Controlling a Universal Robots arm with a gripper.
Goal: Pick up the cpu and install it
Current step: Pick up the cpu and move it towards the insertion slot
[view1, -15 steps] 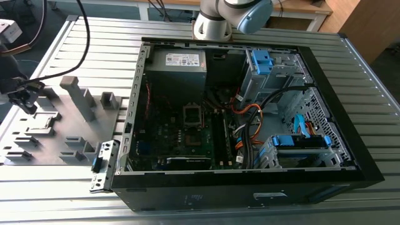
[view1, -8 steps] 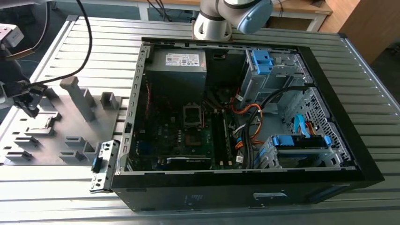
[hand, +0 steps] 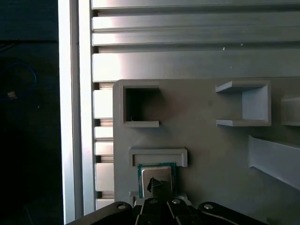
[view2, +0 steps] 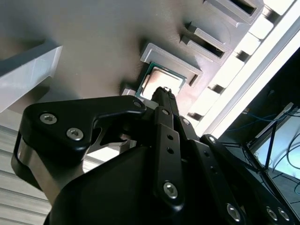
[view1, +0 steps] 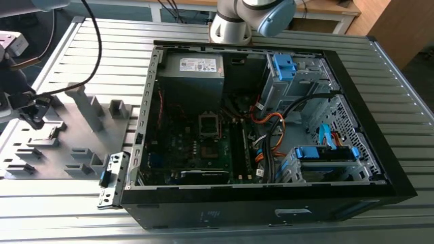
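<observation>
cpu (hand: 157, 171) in fixture (hand: 211, 150) pocket | jaws look closed, over it | we judge it light, rigid, fragile: grip opposite edges

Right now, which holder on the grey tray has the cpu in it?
The holder nearest the pincer: the cpu sits in it. The square pocket and open bracket stand empty.

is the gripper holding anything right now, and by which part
It cannot be told: the gripper hangs right at the cpu, which lies in its grey fixture.
</observation>
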